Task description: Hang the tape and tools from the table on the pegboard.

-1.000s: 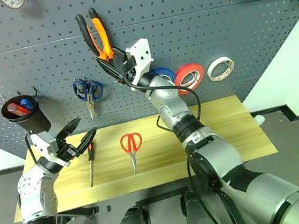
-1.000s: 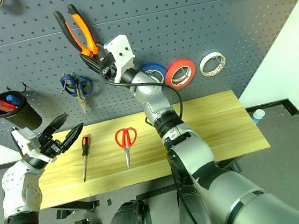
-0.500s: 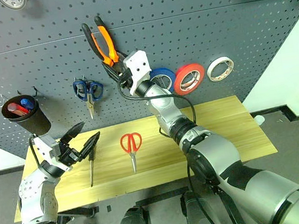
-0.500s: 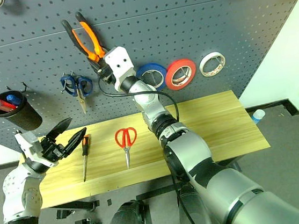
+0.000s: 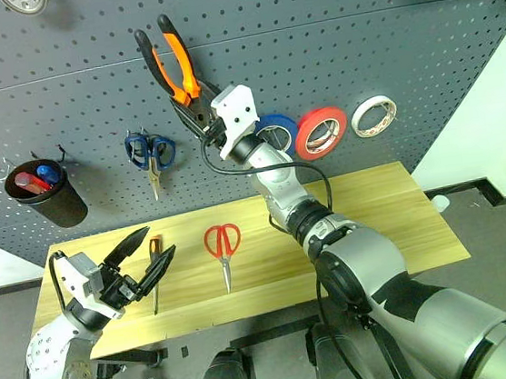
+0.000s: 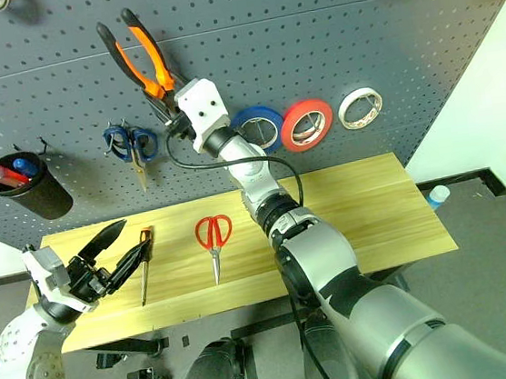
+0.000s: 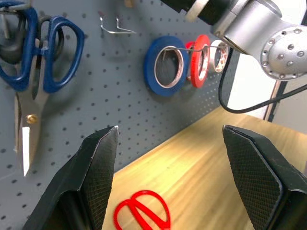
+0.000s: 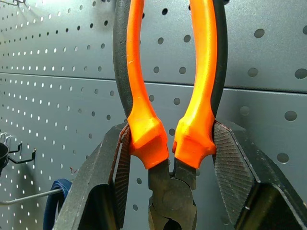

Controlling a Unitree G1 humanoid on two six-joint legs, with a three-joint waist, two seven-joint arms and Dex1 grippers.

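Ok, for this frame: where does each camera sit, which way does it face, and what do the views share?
Head stereo pair: on the head, looking forward and down at the table and pegboard; both arms show, the right gripper clamping the pliers.
Left wrist view: on the left wrist, facing the pegboard between the open left gripper fingers.
Right wrist view: on the right wrist, facing the pegboard, its fingers squeezing the pliers' handles.
Shared: head and left wrist views both show the red scissors, blue scissors and red tape.

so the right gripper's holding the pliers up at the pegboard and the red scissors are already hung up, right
Not quite: the red scissors lie on the table, as the left eye view shows. The right gripper does hold the pliers up at the pegboard.
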